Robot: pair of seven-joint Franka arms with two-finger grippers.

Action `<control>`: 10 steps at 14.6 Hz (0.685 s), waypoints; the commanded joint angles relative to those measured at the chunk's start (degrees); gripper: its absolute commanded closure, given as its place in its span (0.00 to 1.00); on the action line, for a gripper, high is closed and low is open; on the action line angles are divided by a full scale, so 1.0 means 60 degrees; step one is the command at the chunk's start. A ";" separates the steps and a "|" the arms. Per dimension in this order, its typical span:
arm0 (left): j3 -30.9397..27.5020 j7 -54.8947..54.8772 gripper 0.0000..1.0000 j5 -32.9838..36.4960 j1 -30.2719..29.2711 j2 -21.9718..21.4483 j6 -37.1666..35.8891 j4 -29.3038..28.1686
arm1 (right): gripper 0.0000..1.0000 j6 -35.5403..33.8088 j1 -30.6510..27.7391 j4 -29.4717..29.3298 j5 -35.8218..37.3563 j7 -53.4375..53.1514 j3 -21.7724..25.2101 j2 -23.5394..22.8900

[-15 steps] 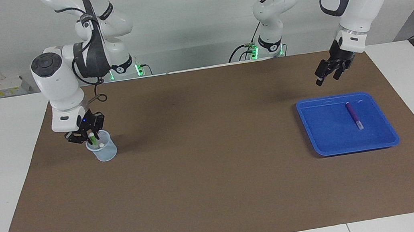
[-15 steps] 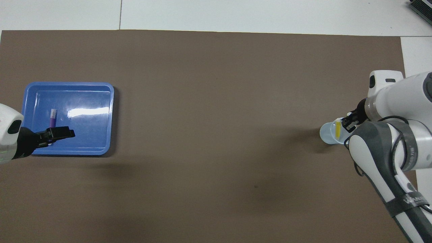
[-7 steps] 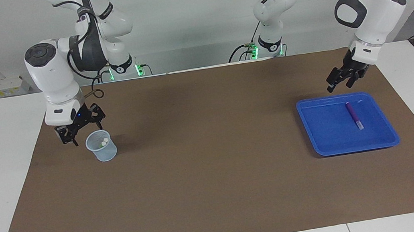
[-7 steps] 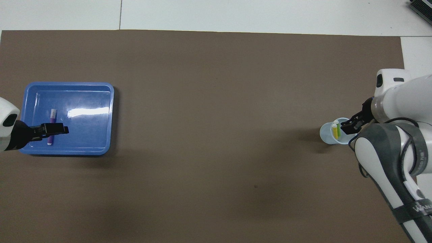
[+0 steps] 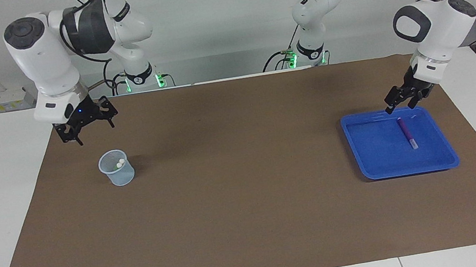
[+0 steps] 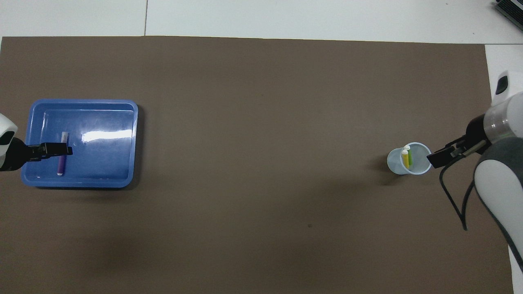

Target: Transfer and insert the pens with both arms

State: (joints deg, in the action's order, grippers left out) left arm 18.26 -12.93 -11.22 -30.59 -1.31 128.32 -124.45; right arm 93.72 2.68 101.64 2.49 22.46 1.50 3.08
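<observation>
Risk I see: the purple pen (image 5: 406, 132) lies flat in the blue tray (image 5: 378, 169), lower right of the facing frame; a skewed descent could roll it. My left gripper (image 5: 398, 102), fingers apart, empty, hangs just above its upper end. Right gripper (image 5: 87, 126), spread, empty, upper left above the cup (image 5: 117, 169) holding the yellow pen (image 6: 404, 157) and green pen (image 6: 408, 154)

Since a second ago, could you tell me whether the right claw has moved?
Yes: the right claw has risen away from the cup, leaving the pens inside.
</observation>
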 commanded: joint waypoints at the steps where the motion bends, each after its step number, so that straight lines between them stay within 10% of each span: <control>1: 0.0077 -0.0188 0.00 0.0346 -0.0175 0.0554 0.0102 0.0511 | 0.00 -0.0837 -0.0095 -0.0401 -0.0284 -0.0623 0.0058 0.0145; 10: 0.0062 -0.0935 0.00 0.0492 -0.0336 0.1960 0.0996 0.1199 | 0.00 -0.1880 -0.0095 -0.0460 -0.0987 -0.2293 0.0073 0.0849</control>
State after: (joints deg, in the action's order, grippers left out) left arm 18.23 -16.98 -10.15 -31.29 7.13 134.11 -120.79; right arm 82.50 2.63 98.88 -1.97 9.81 2.07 7.53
